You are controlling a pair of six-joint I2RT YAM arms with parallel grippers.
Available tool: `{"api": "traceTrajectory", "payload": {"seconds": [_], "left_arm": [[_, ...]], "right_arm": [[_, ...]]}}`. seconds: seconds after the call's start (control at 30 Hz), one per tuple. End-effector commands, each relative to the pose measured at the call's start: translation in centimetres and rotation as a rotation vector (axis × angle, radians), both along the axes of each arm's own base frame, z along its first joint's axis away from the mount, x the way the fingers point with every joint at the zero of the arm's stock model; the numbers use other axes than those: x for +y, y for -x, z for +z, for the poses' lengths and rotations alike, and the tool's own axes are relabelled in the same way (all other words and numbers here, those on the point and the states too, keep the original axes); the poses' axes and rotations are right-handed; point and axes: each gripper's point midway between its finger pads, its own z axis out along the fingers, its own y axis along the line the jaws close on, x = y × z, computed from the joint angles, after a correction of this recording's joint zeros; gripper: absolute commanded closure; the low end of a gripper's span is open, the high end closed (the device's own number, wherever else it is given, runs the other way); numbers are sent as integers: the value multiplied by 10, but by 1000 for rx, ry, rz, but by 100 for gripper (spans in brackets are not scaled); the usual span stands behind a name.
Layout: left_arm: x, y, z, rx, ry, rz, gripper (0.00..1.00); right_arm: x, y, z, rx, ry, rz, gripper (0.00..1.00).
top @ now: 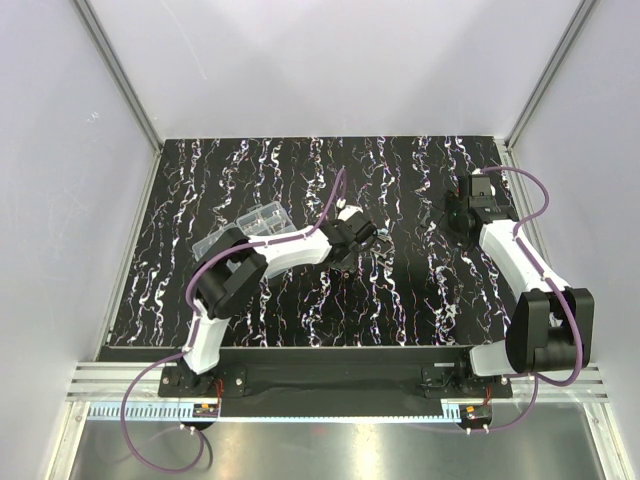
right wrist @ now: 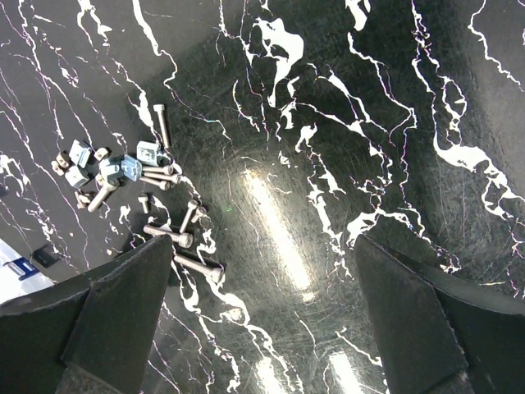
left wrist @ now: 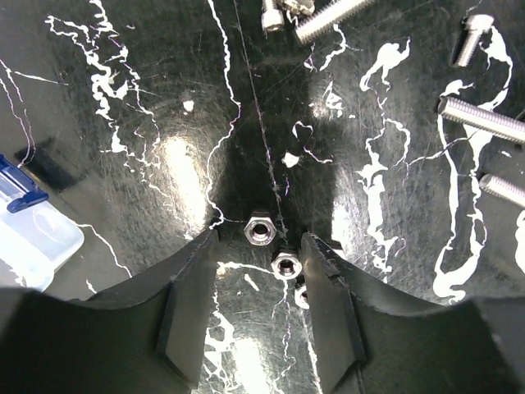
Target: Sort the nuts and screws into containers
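**Nuts between parted left fingers, right gripper wide over bare tabletop**

Far left on the table point(top: 400, 310): clear box point(top: 255, 222) with its small compartments, well apart from the loose parts. In the left wrist view, only one corner of it at the left edge, with a blue clip point(left wrist: 20, 185).

Left gripper point(top: 368, 240): hangs low over the middle of the table, fingers apart with a narrow gap, clamps nothing. In that gap, three nuts point(left wrist: 261, 230) in a short row on the tabletop. Nearest one half hidden by the right finger point(left wrist: 328, 312); touching it or not, cannot tell. Farther off and to the right, several silvery screws point(left wrist: 484, 119), long and short, flat on the table.

Right gripper point(top: 458, 215): hangs over the right side of the table, fingers spread wide, holds nothing, bare tabletop beneath. To its left in the right wrist view, a loose heap of screws and nuts mixed with small square metal pieces point(right wrist: 148, 152).
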Motion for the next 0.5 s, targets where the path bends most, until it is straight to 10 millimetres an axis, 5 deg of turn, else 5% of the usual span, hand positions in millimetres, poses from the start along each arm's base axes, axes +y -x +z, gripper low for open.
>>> {"api": "traceTrajectory", "payload": {"seconds": [0.0,0.27,0.47], "left_arm": [[-2,-7,-4,-10,-3,45,52],[-3,-13,-9,-7,5,68,56],[2,-11,-12,-7,-7,79,70]], "right_arm": [[2,2,6,-25,0,16,0],[2,3,4,-16,1,16,0],[2,2,2,-10,-1,16,0]]}}
